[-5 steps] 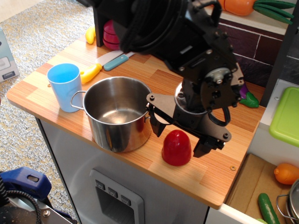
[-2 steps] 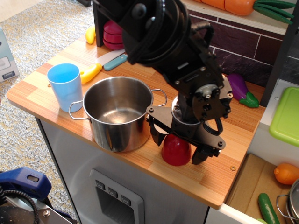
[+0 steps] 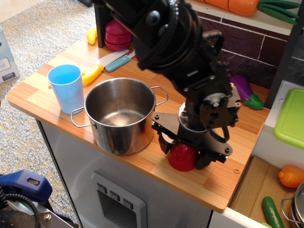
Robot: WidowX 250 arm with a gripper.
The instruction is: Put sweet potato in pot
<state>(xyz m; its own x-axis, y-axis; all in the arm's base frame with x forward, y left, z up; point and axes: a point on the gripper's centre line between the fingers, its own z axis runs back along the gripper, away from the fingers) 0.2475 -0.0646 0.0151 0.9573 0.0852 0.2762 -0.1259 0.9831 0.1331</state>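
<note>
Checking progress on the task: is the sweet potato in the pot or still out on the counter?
Out. The sweet potato sits on the counter beside the pot, between the gripper fingers.

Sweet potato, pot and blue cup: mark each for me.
sweet potato (image 3: 182,158), observation image, on its lower red side showing below the end effector.
pot (image 3: 118,134), observation image, on its outer steel wall.
blue cup (image 3: 68,94), observation image, on its side wall.
</note>
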